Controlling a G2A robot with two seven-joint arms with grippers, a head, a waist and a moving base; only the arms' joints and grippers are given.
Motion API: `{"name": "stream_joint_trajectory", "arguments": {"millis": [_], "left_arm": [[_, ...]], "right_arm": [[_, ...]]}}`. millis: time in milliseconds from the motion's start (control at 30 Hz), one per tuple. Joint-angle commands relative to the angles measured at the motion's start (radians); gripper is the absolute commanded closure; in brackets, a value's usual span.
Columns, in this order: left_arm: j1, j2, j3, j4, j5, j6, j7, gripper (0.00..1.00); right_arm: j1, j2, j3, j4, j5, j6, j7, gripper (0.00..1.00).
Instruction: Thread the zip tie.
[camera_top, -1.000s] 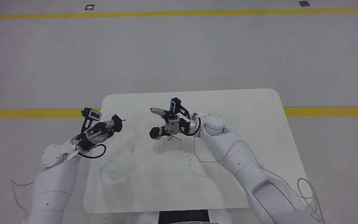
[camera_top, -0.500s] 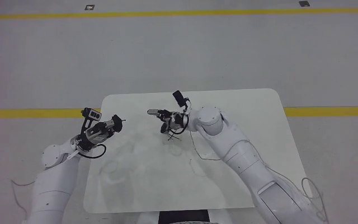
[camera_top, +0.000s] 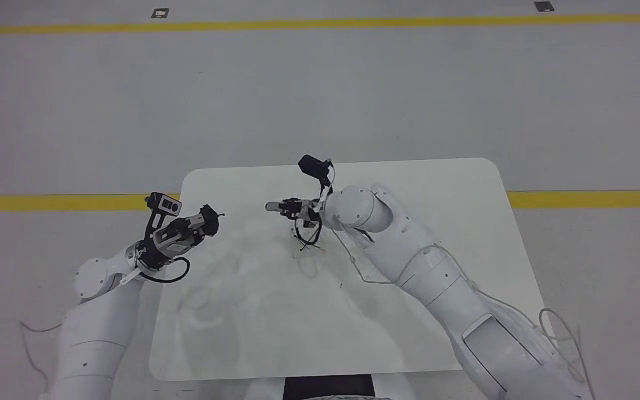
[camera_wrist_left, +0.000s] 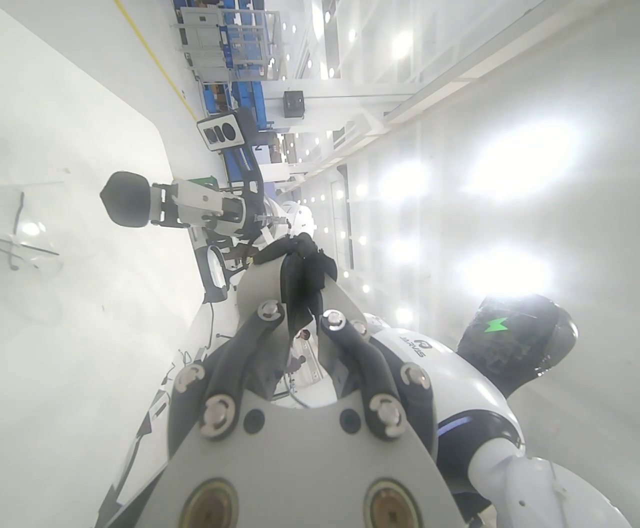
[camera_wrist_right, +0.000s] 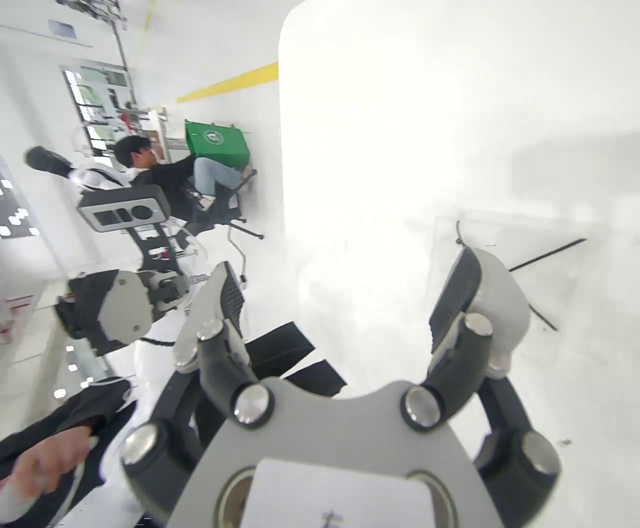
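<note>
Overhead, just above frame centre: right gripper (camera_top: 281, 207) over white table (camera_top: 450, 300), fingers (camera_wrist_right: 462, 282) spread wide, grasping nothing. Slightly lower in frame, flat on table: black zip tie (camera_top: 306, 240), thin strands crossing, near right gripper but clear of its fingers. At left of frame, by table's left edge: left gripper (camera_top: 211, 216), clenched tight, well apart from tie. Something dark pinched at fingertips, visible in left wrist view.
</note>
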Motion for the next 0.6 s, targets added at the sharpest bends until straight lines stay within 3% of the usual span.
{"name": "stream_joint_trajectory", "arguments": {"millis": [0, 167, 233, 300, 567], "left_arm": [[0.0, 0.0, 0.0, 0.0, 0.0, 0.0, 0.0, 1.0], [0.0, 0.0, 0.0, 0.0, 0.0, 0.0, 0.0, 1.0], [0.0, 0.0, 0.0, 0.0, 0.0, 0.0, 0.0, 1.0], [0.0, 0.0, 0.0, 0.0, 0.0, 0.0, 0.0, 1.0], [0.0, 0.0, 0.0, 0.0, 0.0, 0.0, 0.0, 1.0]], "right_arm": [[-0.001, 0.0, 0.001, 0.0, 0.005, 0.0, 0.0, 0.0], [-0.002, 0.0, 0.0, -0.001, 0.0, -0.003, -0.004, 0.0], [-0.001, 0.004, -0.01, -0.014, -0.048, -0.033, -0.01, 0.0], [0.02, 0.011, -0.027, -0.025, -0.131, -0.06, 0.03, 0.0], [0.082, 0.031, -0.049, -0.051, -0.291, -0.18, 0.196, 0.0]]}}
